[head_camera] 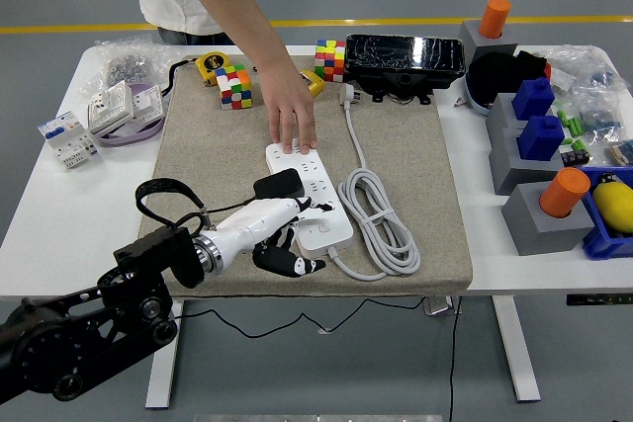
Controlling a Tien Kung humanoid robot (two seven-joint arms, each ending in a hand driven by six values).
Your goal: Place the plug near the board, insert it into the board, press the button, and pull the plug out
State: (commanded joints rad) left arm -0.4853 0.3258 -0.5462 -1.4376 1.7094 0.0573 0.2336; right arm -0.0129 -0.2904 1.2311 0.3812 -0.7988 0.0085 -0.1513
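My left hand [280,236] is glossy white plastic with black fingertips, jointed to a black arm that comes in from the lower left. Its fingers are curled narrow at the near left corner of the power strip [309,197], and a black plug [278,186], a rounded matte block, sits just above my knuckles against the strip's left edge. Whether my fingers actually pinch the plug I cannot tell; my own hand covers the contact. My lower fingertips [302,266] hang just off the strip's near end, over the mat.

The strip is a smooth white bar with rows of small sockets, lying slantwise on a coarse beige felt mat [208,155]. A person's hand [293,116] presses flat on the strip's far end, the bare forearm running up out of the top of the view. Right of the strip, its pale grey cord [378,219] lies in a loose coil, and one strand runs up from the coil to a white plug [347,94] far beyond the strip.

Well right of the strip, off the mat, stand grey blocks [534,214] carrying orange cylinders and blue pieces. Beyond it are colourful puzzle cubes [234,86] and a black box wrapped in shiny film [404,56]. My right arm is out of the picture.
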